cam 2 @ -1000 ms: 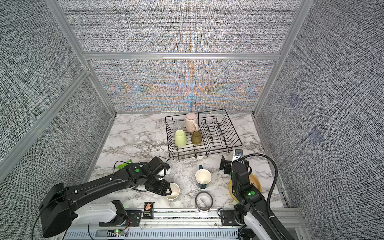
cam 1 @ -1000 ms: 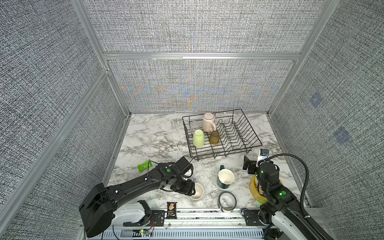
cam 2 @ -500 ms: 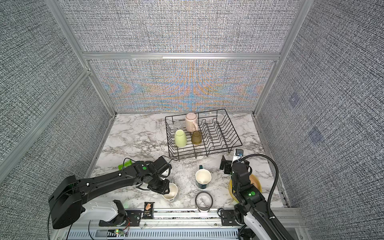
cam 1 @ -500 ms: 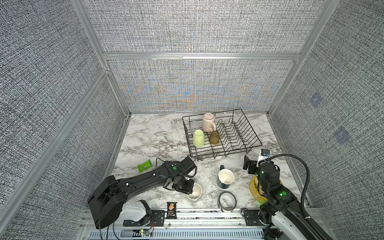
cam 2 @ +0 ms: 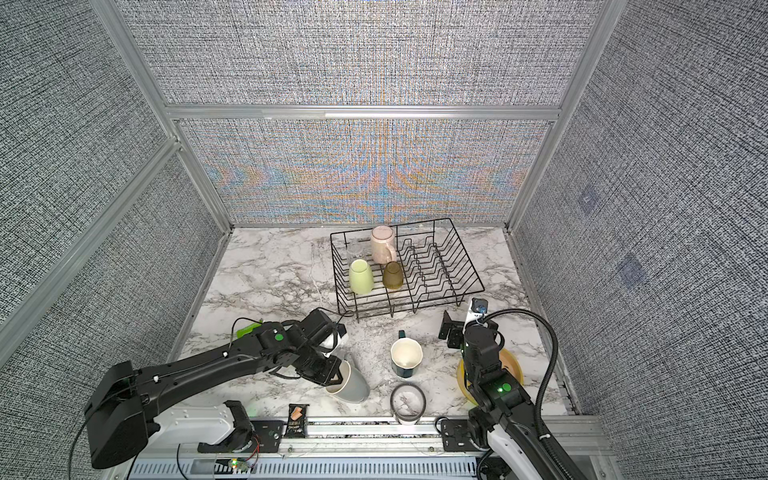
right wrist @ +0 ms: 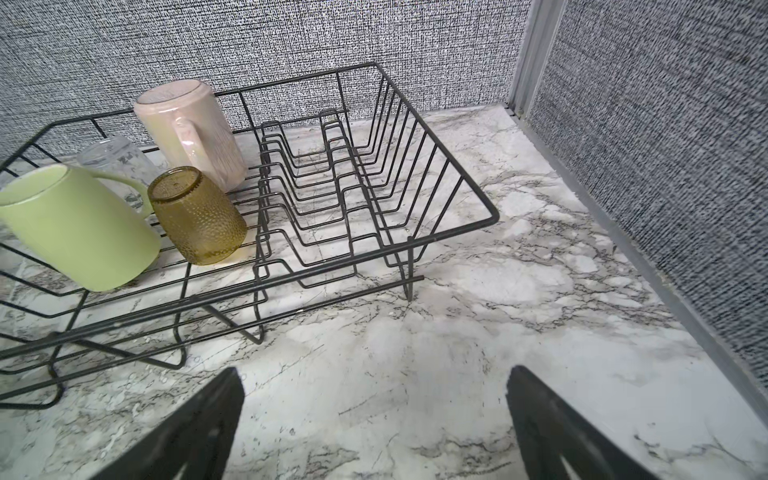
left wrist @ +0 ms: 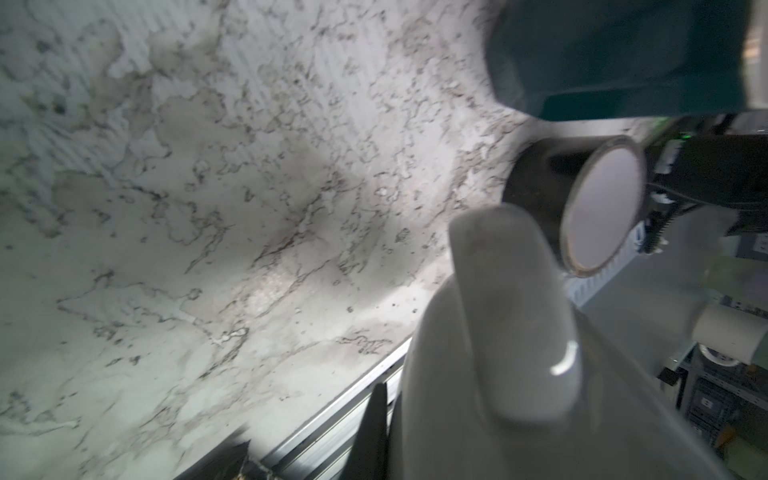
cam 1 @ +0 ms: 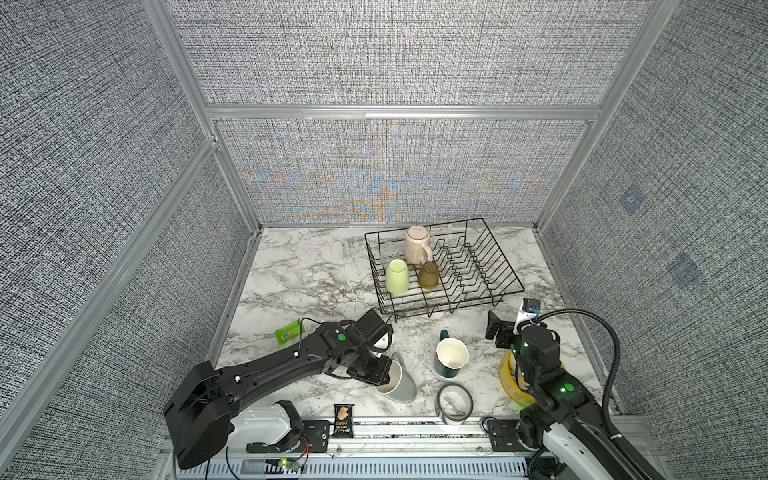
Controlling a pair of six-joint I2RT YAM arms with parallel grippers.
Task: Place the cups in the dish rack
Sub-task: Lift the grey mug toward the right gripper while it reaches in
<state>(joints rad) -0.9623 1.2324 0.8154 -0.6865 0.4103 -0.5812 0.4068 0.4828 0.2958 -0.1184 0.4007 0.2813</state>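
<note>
Left pincer (cam 1: 383,371) — tight on tilted grey mug (cam 1: 404,384)

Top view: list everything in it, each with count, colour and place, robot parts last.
dish rack: 1, black wire, far right-centre.
pink mug: 1, pink, upside down in rack, far side.
clear glass: 1, clear, in rack, left of pink mug.
pale green mug: 1, pale green, in rack, near left.
amber tumbler: 1, amber, upside down in rack, beside green mug.
dark teal mug: 1, teal, upright, before rack.
grey mug: 1, grey, tilted, front centre.
tape ring: 1, grey, front edge.
green packet: 1, green, left.
snack packet: 1, dark, front edge.
yellow basket: 1, yellow, front right, partly hidden.
left tool: 1, black, shut on grey mug's rim.
right tool: 1, black, open, facing rack.
</note>
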